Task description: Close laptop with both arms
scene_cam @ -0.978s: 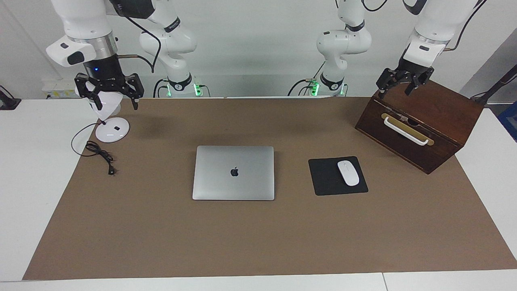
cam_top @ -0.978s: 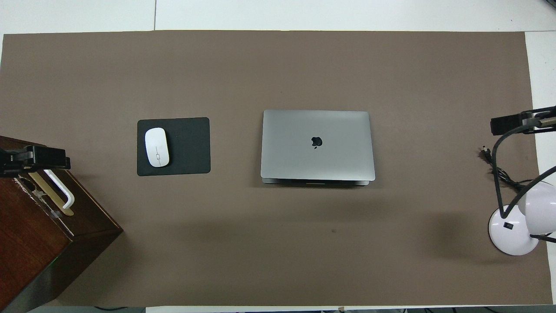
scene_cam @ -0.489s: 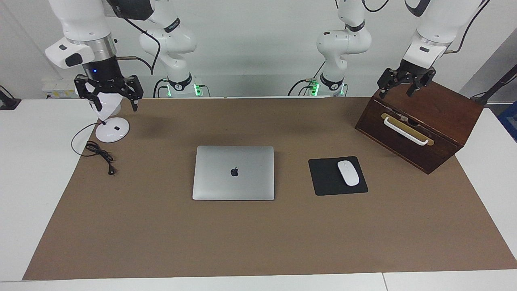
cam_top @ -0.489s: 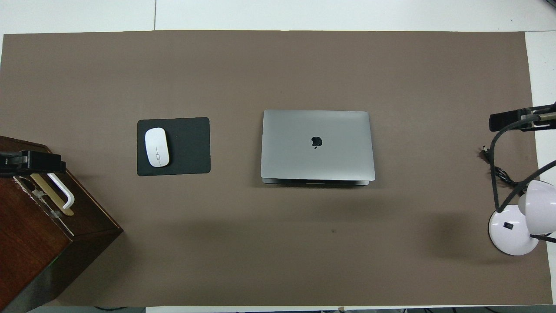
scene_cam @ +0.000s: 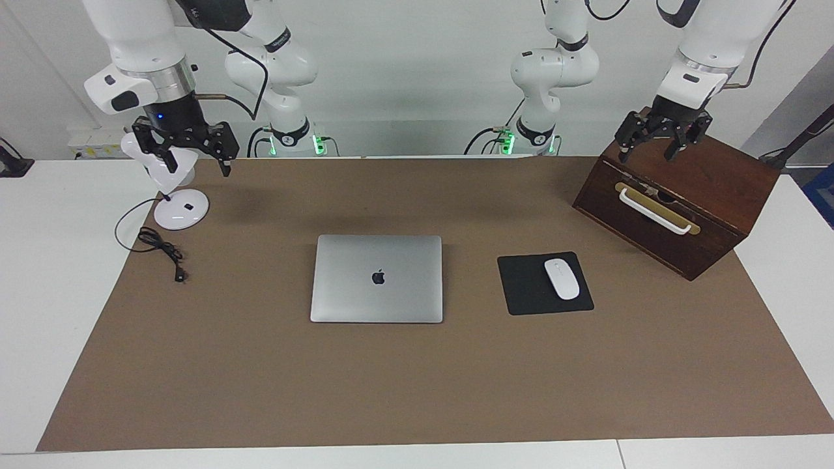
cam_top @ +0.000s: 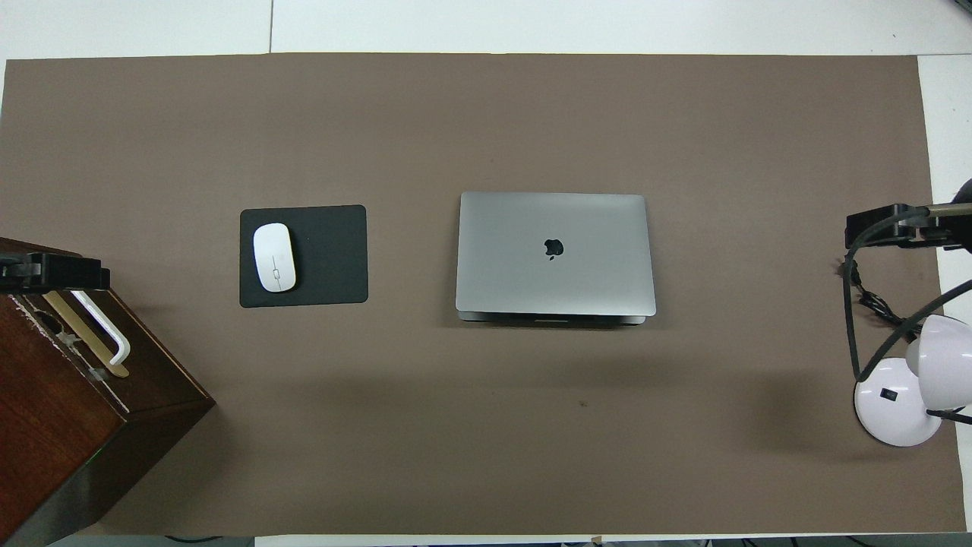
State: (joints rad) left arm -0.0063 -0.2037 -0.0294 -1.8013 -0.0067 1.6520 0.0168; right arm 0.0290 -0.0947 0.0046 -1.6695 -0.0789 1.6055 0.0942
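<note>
The silver-grey laptop (scene_cam: 376,279) lies shut and flat in the middle of the brown mat, its lid with the dark apple logo facing up; it also shows in the overhead view (cam_top: 554,253). My right gripper (scene_cam: 195,163) hangs open and empty in the air over the white lamp, well away from the laptop. My left gripper (scene_cam: 646,155) hangs open and empty over the wooden box at the left arm's end. Neither gripper touches anything.
A black mouse pad (scene_cam: 529,286) with a white mouse (scene_cam: 561,279) lies beside the laptop toward the left arm's end. A dark wooden box (scene_cam: 677,202) with a white handle stands there too. A white desk lamp (scene_cam: 180,210) and its black cord (scene_cam: 159,246) sit at the right arm's end.
The right gripper has shifted a little toward the table's middle over the lamp. The left gripper has drifted slightly outward over the box. The laptop has not moved.
</note>
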